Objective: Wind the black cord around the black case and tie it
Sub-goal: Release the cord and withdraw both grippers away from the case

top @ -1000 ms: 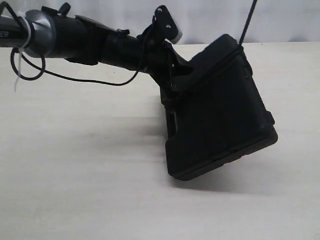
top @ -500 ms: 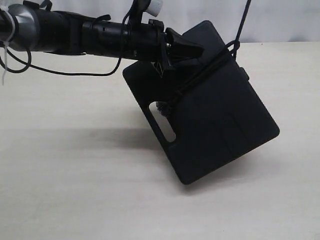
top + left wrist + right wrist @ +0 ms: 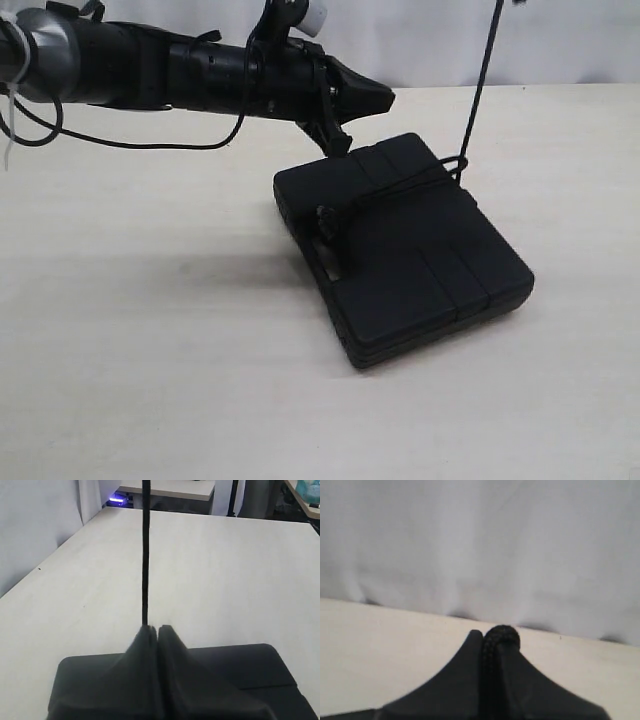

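Nearest, the pale table is showing only its bare, light wooden surface. A little right of the middle the black case is lying flat on it, with the handle slot facing left. The black cord is crossing the far part of the case from the slot side to the right edge. There it is making a small loop and then rising tight, almost straight up, out of the top of the picture.

Just beyond the far left corner of the case the left gripper is hovering above the table. Its jaws are pressing together and nothing is showing between them. Behind everything a white curtain is hanging.

The left wrist view is adding more of the room: a second table and a small blue light glowing past the far edge. The right gripper is appearing only in the right wrist view. There its jaws are clenching the braided cord, which is bulging out at the fingertips in front of the curtain.
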